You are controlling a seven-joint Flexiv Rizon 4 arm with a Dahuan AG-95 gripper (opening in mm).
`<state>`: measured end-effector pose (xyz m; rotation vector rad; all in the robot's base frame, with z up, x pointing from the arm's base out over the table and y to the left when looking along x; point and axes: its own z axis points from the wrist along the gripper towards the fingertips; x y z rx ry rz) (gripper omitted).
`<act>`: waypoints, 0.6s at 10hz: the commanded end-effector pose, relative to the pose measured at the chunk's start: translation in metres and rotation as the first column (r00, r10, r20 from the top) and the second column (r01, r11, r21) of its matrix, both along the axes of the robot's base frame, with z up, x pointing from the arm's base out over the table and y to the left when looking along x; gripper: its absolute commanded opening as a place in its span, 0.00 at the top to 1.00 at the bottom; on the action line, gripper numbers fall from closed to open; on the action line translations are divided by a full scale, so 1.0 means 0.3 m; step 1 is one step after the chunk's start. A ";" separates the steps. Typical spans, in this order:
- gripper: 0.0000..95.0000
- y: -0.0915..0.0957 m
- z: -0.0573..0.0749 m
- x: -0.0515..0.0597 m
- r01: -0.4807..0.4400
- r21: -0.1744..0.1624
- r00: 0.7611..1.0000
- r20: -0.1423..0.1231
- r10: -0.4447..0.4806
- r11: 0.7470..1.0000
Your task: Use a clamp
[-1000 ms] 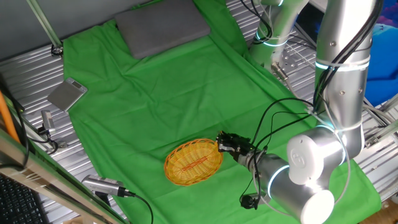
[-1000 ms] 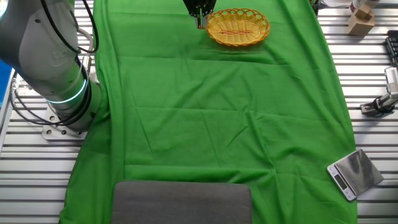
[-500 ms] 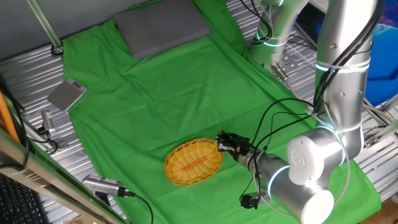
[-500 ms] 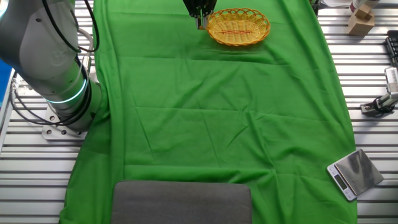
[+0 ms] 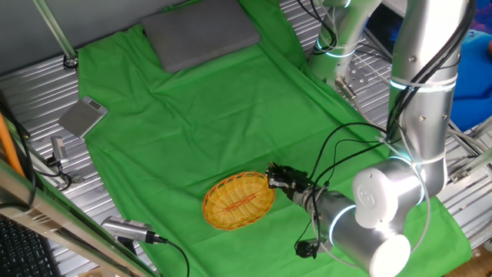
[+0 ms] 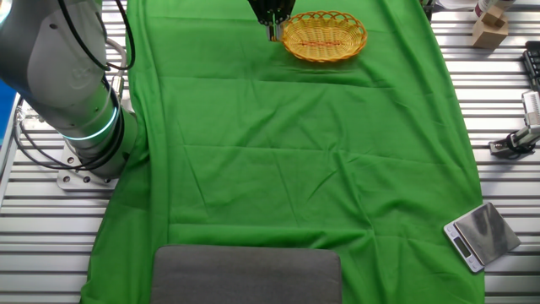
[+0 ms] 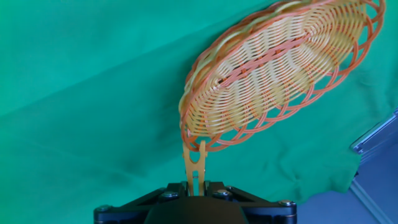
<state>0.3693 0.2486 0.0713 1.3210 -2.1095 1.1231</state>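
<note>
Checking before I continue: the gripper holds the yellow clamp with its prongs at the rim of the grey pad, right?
Not the pad. In the hand view the gripper holds the clamp with its prongs at the rim of the wicker basket. The grey pad lies far off.

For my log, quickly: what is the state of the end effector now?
End effector: closed, holding the clamp, whose prongs touch the wicker basket rim.
</note>
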 end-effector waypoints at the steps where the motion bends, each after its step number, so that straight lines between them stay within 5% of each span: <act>1: 1.00 0.002 -0.002 0.000 0.003 0.000 1.000 0.002 -0.003 1.000; 2: 1.00 0.002 -0.002 0.000 0.003 0.000 1.000 0.003 -0.003 1.000; 3: 0.80 0.002 -0.001 0.000 -0.001 -0.001 1.000 -0.002 0.001 1.000; 6: 0.80 0.002 -0.001 0.000 -0.001 -0.002 1.000 -0.002 0.001 1.000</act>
